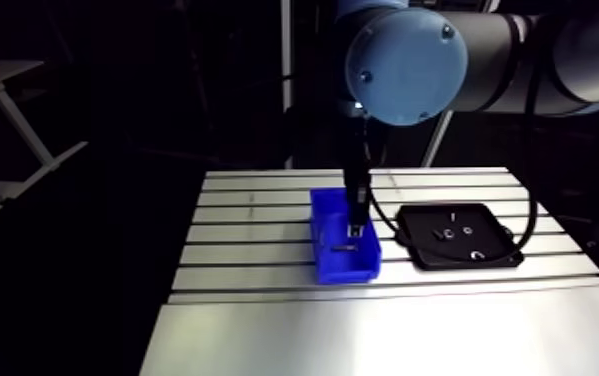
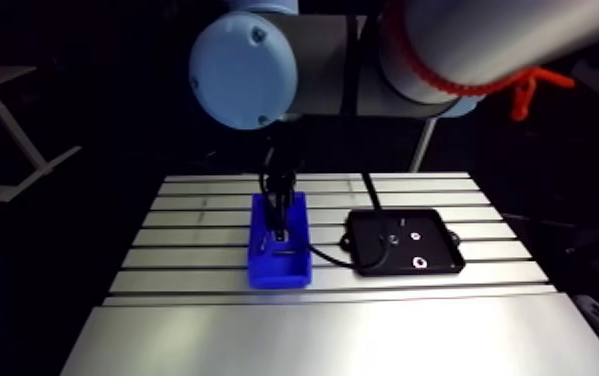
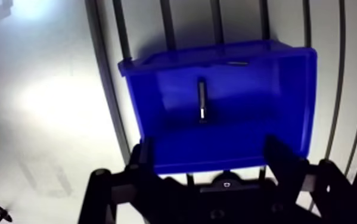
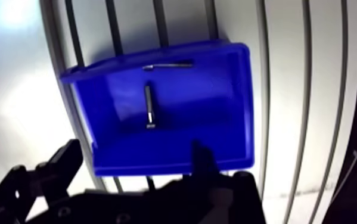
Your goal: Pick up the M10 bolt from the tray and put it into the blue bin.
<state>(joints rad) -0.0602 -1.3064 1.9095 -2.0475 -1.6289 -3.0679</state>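
Slotted table [image 1: 263, 250]: the blue bin [image 1: 343, 268] stands left of centre, upright, open side up. The gripper [image 3: 207, 148] hangs directly above the bin, reaching down towards its interior in the arm view. In the wrist view its two fingers [image 3: 142, 156] stand wide apart over the bin's near wall, with nothing held between them. The M10 bolt [image 3: 202, 100] lies flat on the bin floor, at the gripper's 12 o'clock, clear of both fingers and of the bin walls, its shaft running along the 12-to-6 line. A thin bright streak on the bin's far wall is a second part, a slim bolt lying along it. At the bin's 3 o'clock, just beside it and apart, lies the black tray [image 1: 493, 222], flat on the table, holding a few small pale parts [image 1: 448, 233] too small to identify.
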